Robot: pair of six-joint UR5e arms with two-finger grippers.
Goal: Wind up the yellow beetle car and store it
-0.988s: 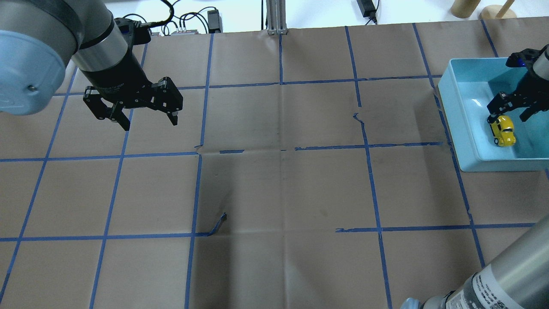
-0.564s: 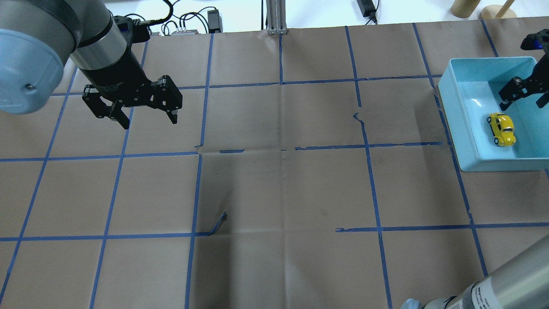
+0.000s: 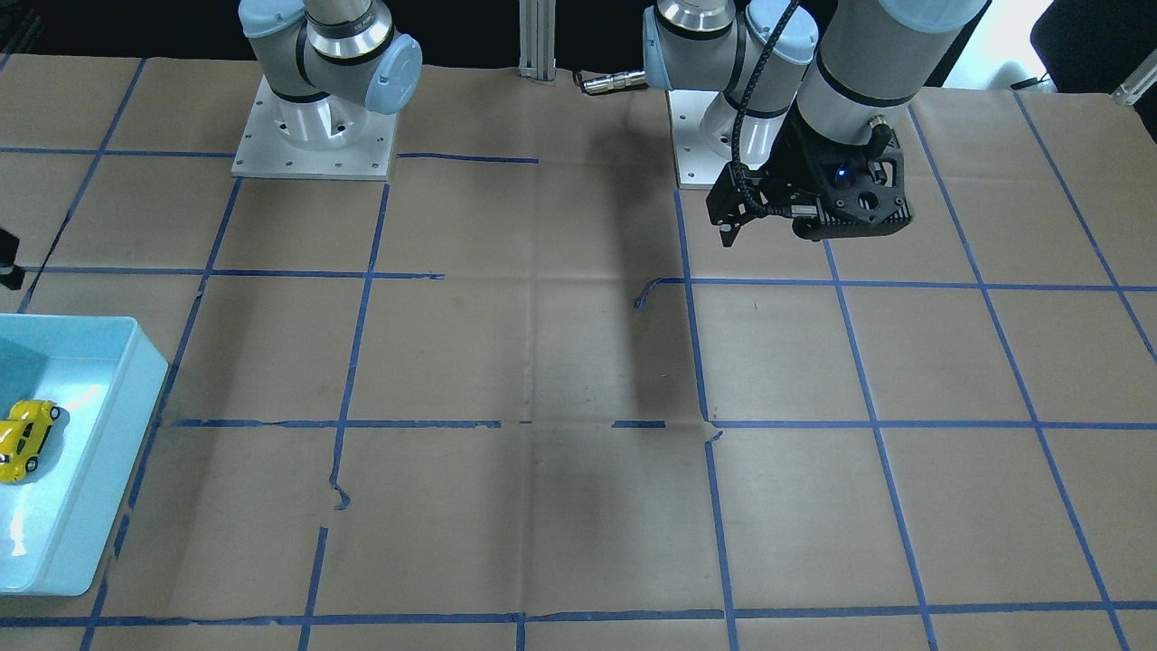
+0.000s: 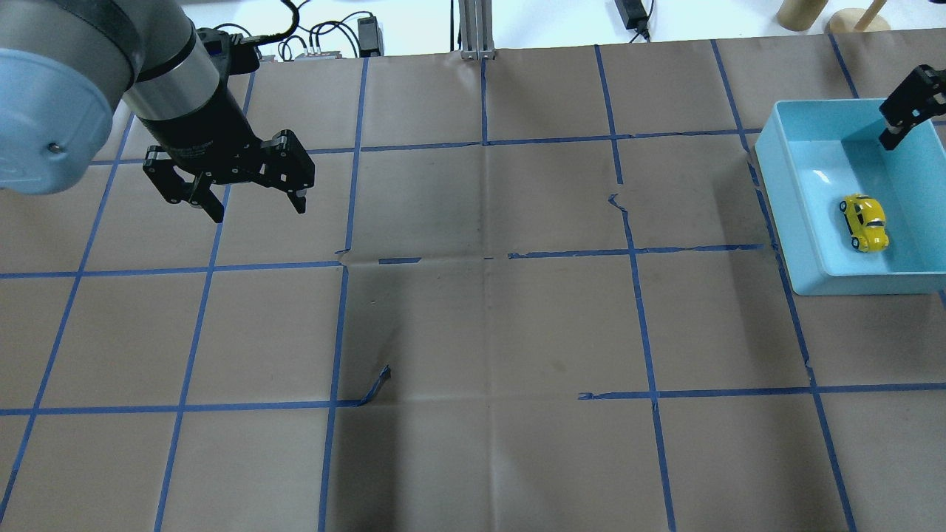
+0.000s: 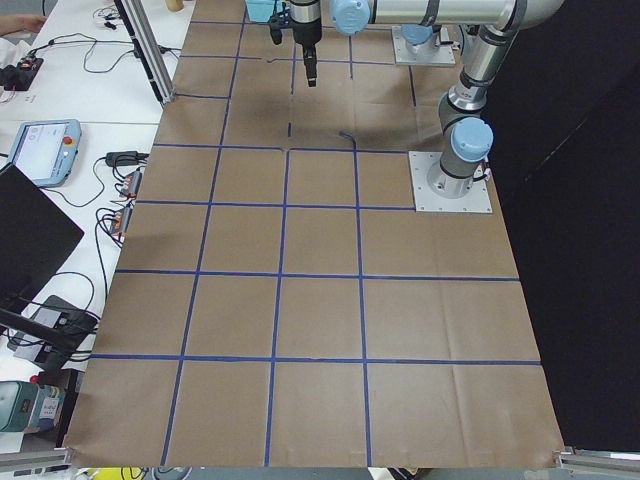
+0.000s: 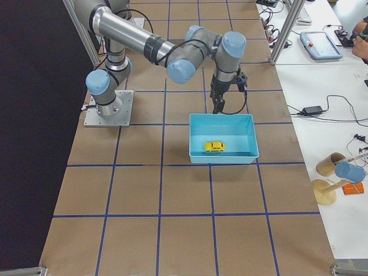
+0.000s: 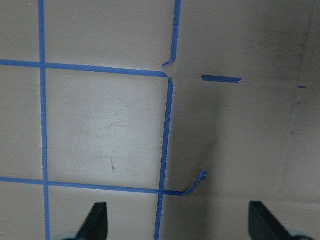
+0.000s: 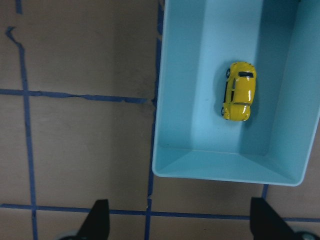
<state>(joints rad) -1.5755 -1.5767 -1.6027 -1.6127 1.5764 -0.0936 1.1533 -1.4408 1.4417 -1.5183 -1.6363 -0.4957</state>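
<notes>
The yellow beetle car (image 4: 865,222) lies on its wheels in the light-blue bin (image 4: 776,185) at the table's right edge. It also shows in the right wrist view (image 8: 239,90), the front view (image 3: 23,438) and the right side view (image 6: 215,147). My right gripper (image 8: 180,222) is open and empty, raised above the bin's robot-side edge, clear of the car. Only one of its fingers (image 4: 907,111) shows in the overhead view. My left gripper (image 4: 259,210) is open and empty, hovering over the paper-covered table at the far left.
The bin also shows in the front view (image 3: 136,407). A metal post (image 4: 477,29) and cables stand at the far table edge. Wooden pieces (image 4: 802,11) sit at the back right. A loose curl of blue tape (image 4: 377,384) lifts off the paper.
My right gripper has lifted away from the car and moved up toward the view's right edge. The car stays in the bin. The left arm has not moved.
</notes>
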